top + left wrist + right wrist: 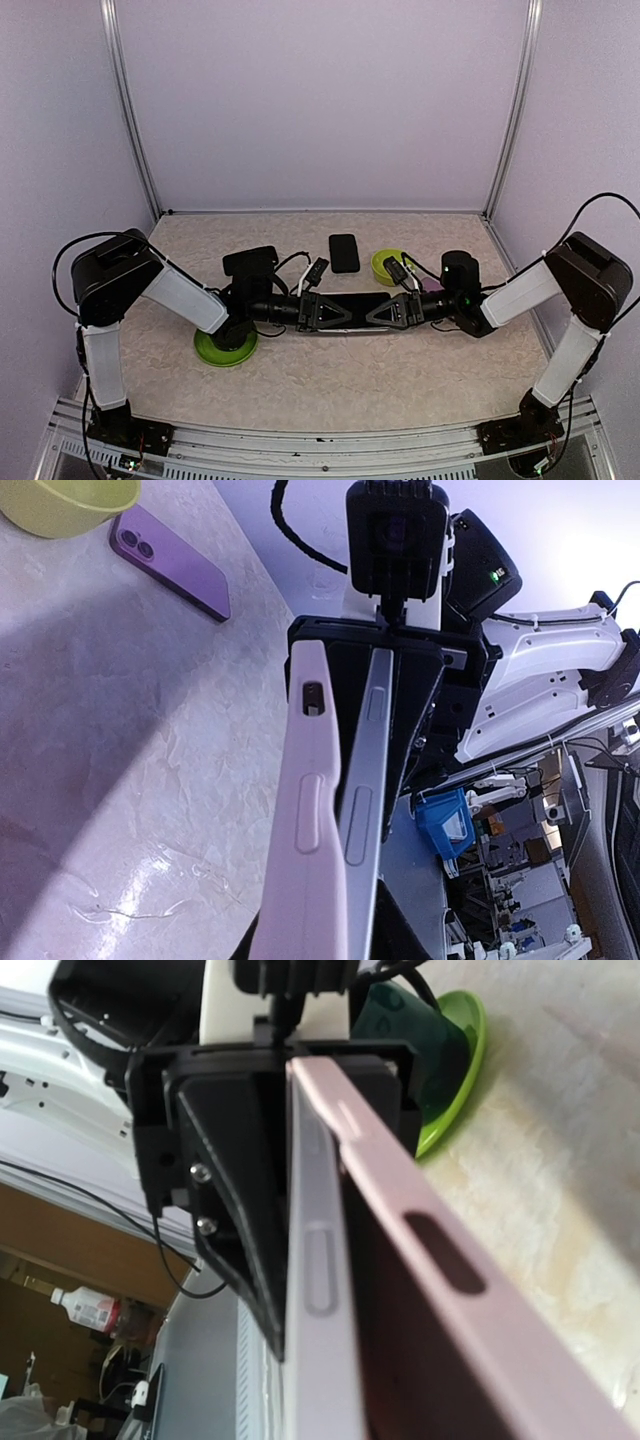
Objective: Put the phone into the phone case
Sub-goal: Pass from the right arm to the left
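Phone [365, 780] and pale case [310, 810] pressing edge to edge, right gripper [385, 650] clamping far end; purple phone [170, 560] lying near yellow bowl [60, 505].

Comprised a left arm [185, 298] and a right arm [515, 292], alike in build. Combined black boxy joint housings with white tapered covers. Carried looped black cables [603, 200]. Ended in a left gripper [345, 312] and right gripper [372, 312] with black triangular fingers [322, 312]. Bore a green light [493, 576] and silver screws [200, 1172].
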Robot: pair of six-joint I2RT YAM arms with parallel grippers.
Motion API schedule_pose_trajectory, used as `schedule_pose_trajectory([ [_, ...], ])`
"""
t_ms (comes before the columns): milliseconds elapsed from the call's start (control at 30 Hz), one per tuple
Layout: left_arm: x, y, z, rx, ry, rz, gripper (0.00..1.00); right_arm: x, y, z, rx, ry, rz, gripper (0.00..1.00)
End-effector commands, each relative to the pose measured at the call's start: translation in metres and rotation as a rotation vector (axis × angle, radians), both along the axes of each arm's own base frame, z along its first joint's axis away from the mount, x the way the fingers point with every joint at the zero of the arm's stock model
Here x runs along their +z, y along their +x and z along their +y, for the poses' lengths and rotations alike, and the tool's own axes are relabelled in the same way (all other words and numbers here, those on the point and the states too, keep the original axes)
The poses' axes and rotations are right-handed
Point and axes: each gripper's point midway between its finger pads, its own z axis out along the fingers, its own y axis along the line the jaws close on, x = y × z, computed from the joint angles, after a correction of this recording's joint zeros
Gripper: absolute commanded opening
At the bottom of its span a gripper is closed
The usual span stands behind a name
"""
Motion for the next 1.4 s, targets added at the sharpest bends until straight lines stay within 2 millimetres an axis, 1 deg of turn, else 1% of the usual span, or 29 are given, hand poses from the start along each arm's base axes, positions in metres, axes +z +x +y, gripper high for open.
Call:
schedule_pose_trajectory([
  [0, 0.056, -0.019, -0.011, -0.067, -0.161, -0.119, 0.14, -0.012, 0.008, 0.006, -0.061, -0.071, 0.011, 0.03],
  [100, 0.056, -0.021, -0.010, -0.071, -0.165, -0.118, 0.10, -0.011, 0.009, 0.005, -0.067, -0.078, 0.007, 0.08],
  [233, 0.055, -0.021, -0.009, -0.070, -0.165, -0.121, 0.06, -0.010, 0.009, 0.004, -0.070, -0.086, 0.001, 0.16],
  [433, 0.053, -0.021, -0.008, -0.067, -0.161, -0.122, 0.00, -0.006, 0.010, 0.000, -0.082, -0.107, -0.016, 0.25],
  [700, 0.052, -0.021, -0.006, -0.061, -0.157, -0.125, 0.00, 0.001, 0.012, -0.009, -0.108, -0.133, -0.048, 0.37],
  [933, 0.053, -0.021, -0.004, -0.056, -0.157, -0.133, 0.00, 0.007, 0.013, -0.020, -0.138, -0.150, -0.071, 0.41],
  [1367, 0.058, -0.022, 0.001, -0.050, -0.162, -0.146, 0.00, 0.009, 0.012, -0.033, -0.169, -0.168, -0.086, 0.43],
])
